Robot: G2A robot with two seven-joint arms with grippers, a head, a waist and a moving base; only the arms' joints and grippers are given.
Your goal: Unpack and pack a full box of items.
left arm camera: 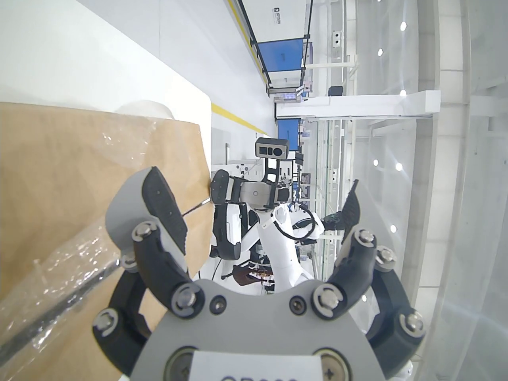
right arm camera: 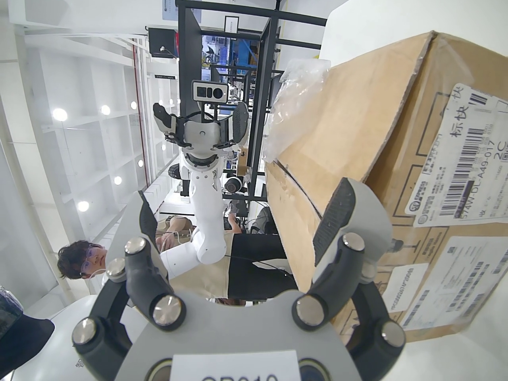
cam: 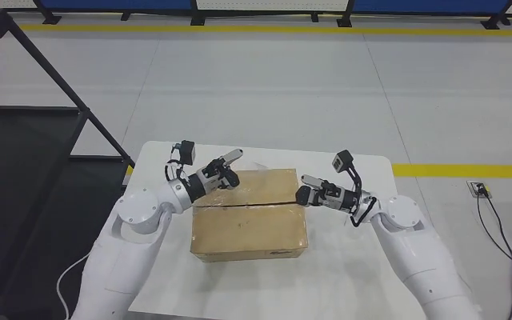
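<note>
A closed brown cardboard box (cam: 250,218) stands in the middle of the white table (cam: 352,272), its top flaps meeting along a centre seam with loose clear tape (left arm camera: 59,267) peeling off. My left gripper (cam: 230,173) is open over the box's far left top edge, one pad (left arm camera: 164,204) just above the cardboard (left arm camera: 71,168). My right gripper (cam: 305,194) is open at the box's right end, level with the top edge. One of its fingers (right arm camera: 337,220) lies against the labelled side wall (right arm camera: 436,200); crumpled tape (right arm camera: 293,101) shows at the box's far end.
A black metal frame (cam: 72,104) and a dark panel stand left of the table. Bare table surface lies right of and in front of the box. A yellow floor line (cam: 448,170) runs beyond the table's right side.
</note>
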